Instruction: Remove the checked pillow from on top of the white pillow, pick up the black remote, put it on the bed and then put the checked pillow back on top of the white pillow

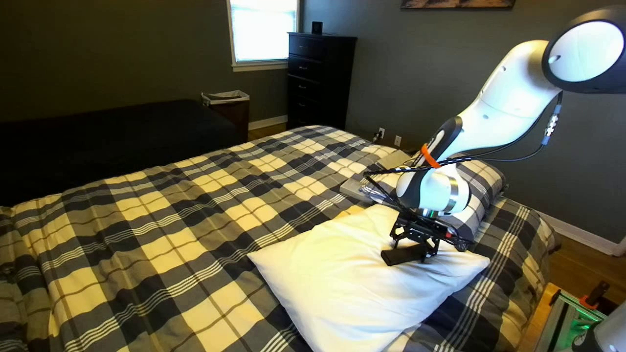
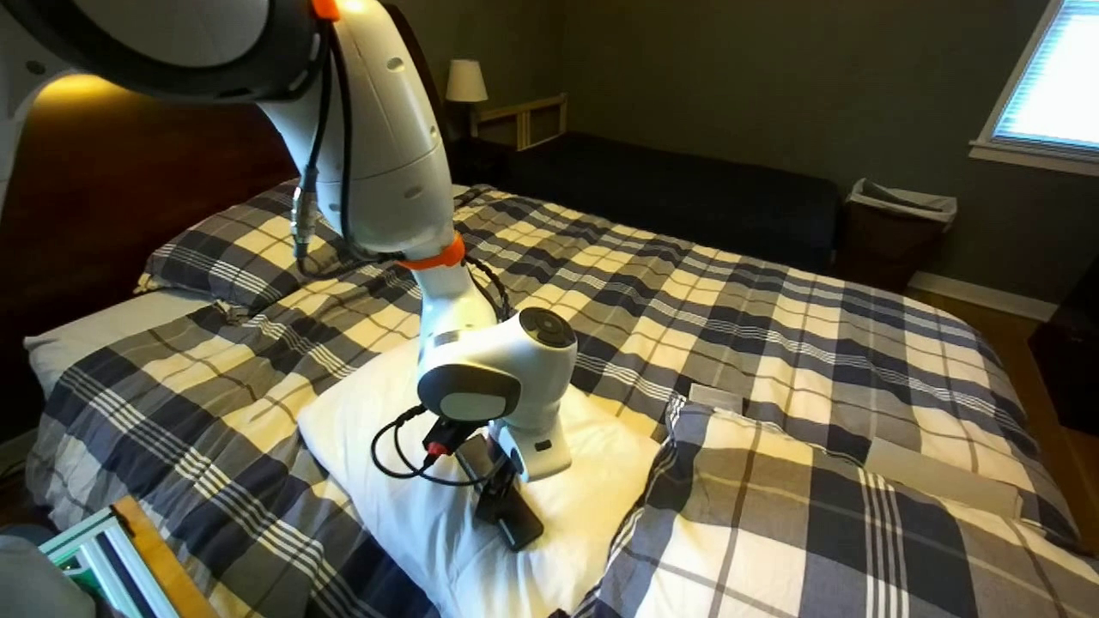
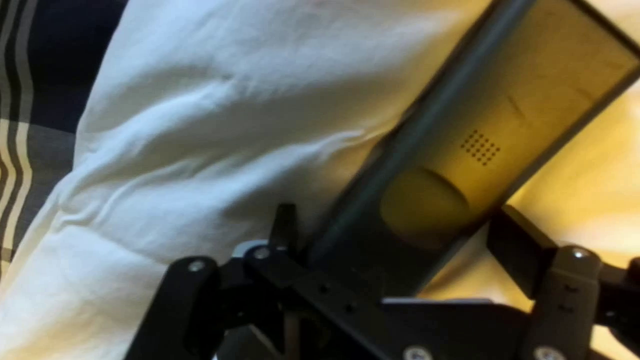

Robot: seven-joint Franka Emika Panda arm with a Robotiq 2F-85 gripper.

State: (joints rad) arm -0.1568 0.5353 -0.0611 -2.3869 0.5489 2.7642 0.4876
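Observation:
The black remote [image 1: 397, 256] lies at the white pillow [image 1: 332, 283], under my gripper [image 1: 414, 248]. In the wrist view the remote [image 3: 500, 105] runs diagonally between my fingers [image 3: 395, 235]. The right fingertip is at its right edge; the left finger is close to its left edge in dark shadow. I cannot tell whether the fingers press on it, but it is not lifted. The white pillow [image 2: 592, 498] lies flat on the plaid bed [image 2: 773, 326]. The checked pillow [image 2: 798, 515] is beside it, off the white pillow; the arm partly hides it [image 1: 481, 176] in an exterior view.
Two light grey flat objects [image 2: 715, 399] [image 2: 944, 476] lie by the checked pillow's far side. Another plaid pillow [image 2: 232, 257] is at the headboard. Cables hang around the wrist. A dark dresser [image 1: 320, 78] and a hamper [image 1: 227, 107] stand beyond the bed.

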